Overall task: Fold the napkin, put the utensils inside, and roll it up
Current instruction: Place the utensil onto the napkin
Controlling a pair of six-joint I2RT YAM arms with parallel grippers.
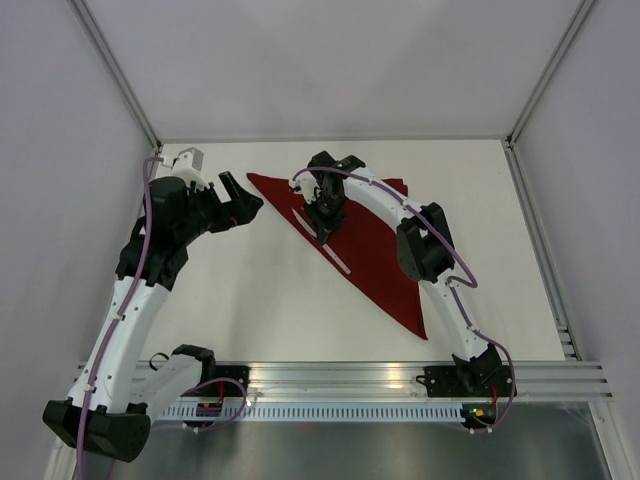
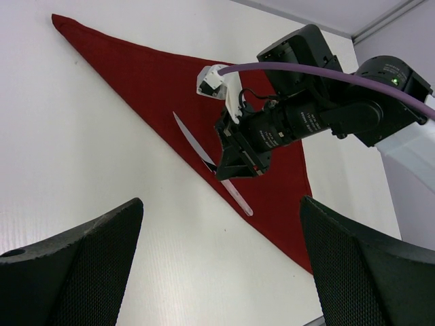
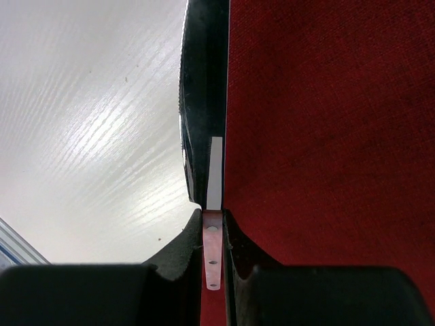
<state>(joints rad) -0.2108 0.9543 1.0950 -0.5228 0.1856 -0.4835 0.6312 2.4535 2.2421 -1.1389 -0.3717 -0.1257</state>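
Napkin (image 1: 380,250): dark red cloth in a triangle, lying flat on a white table (image 1: 260,300).
Knife (image 1: 340,262): silver blade and pale handle, lying along the napkin's long left edge.
Right gripper (image 1: 323,222): jaws closed on the knife's middle, at that same edge.
Left gripper (image 1: 241,195): jaws spread wide, holding nothing, just left of the napkin's far corner.

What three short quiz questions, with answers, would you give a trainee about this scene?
1. True or false: the left gripper holds the napkin.
2. Which shape does the napkin show: A square, B triangle, C roll?
3. Fill in: the right gripper is shut on the ____.
Key: 1 false, it is open over the bare table; 2 B; 3 knife.
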